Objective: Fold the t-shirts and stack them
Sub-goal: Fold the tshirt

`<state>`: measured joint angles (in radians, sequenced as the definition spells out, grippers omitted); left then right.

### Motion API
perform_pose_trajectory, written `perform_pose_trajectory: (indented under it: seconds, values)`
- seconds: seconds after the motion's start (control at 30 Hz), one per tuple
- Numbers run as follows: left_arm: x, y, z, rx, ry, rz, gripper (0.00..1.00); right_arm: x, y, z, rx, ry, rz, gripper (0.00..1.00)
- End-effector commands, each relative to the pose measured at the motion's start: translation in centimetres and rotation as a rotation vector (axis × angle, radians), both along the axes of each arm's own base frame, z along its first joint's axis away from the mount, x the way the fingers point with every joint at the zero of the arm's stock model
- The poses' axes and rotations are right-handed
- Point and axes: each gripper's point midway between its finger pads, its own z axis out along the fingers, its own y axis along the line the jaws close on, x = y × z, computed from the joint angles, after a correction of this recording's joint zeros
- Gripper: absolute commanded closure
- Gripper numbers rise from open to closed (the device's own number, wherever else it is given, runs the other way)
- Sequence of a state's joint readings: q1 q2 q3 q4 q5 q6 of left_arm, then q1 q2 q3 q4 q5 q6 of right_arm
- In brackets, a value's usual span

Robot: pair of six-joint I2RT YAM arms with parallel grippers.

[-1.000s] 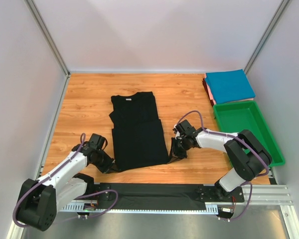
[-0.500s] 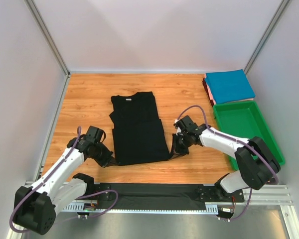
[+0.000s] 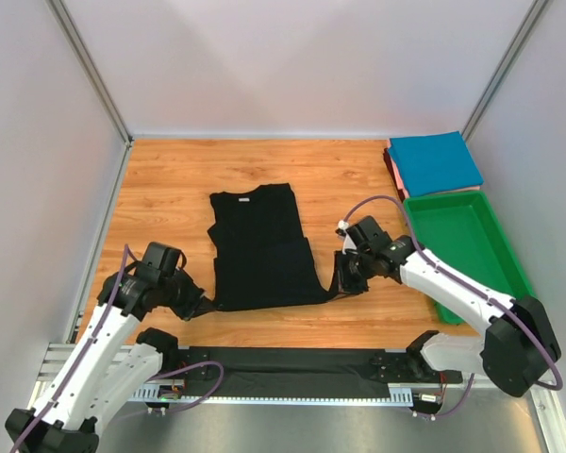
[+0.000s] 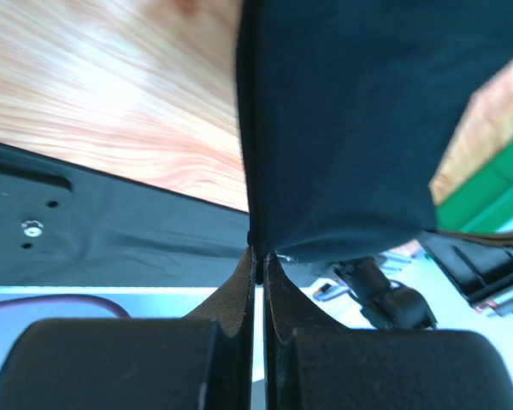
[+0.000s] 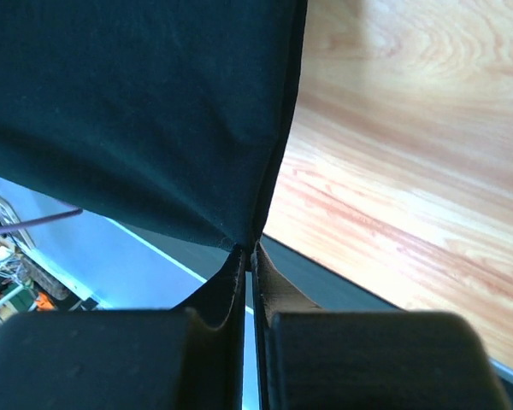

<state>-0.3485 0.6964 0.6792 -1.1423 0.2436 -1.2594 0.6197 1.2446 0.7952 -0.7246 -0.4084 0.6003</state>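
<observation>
Pulled in from the near edge since a second ago: near hem of the black t-shirt (image 3: 262,247), now covering less of the worktop (image 3: 170,189), with both arms reaching further out from their bases. Left tool (image 3: 196,304) squeezed fully closed on the near left corner of that shirt, fingers (image 4: 239,282) pressed together with a fold of black cloth nipped at the tips. Right tool (image 3: 344,280) likewise clamped tight on the near right corner, cloth fanning away from the closed tips in the right wrist view. Black shirt stretched between the two tools along its near hem, collar end lying flat toward the far side, a little left of the worktop's middle. At the far right corner, folded teal t-shirt (image 3: 434,162) resting on top of a reddish t-shirt (image 3: 393,170), only a thin red strip showing along the left edge. Just near that stack, green tray (image 3: 457,247) along the right side, well apart from the black shirt.
</observation>
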Motion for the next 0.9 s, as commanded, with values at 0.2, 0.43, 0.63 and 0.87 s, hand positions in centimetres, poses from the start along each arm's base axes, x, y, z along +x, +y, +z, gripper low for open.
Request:
perform_pose_trajectory:
  seconds: [0.2, 0.43, 0.63, 0.87]
  values:
    - [0.2, 0.9, 3.3, 0.067, -0.005, 0.004, 1.0, 1.4, -1.1, 4.7, -0.058, -0.126, 0.043, 1.0]
    - [4.0, 1.1, 5.1, 0.13, -0.057, -0.005, 1.0, 5.8, -0.1, 7.2, -0.086, -0.189, 0.042, 1.0]
    - [9.8, 1.3, 7.9, 0.164, -0.112, -0.034, 1.0, 11.7, 0.4, 9.1, -0.103, -0.241, 0.057, 1.0]
    - [16.6, 2.3, 8.6, 0.198, -0.114, -0.042, 1.0, 18.8, 2.6, 11.2, -0.04, -0.256, 0.027, 1.0]
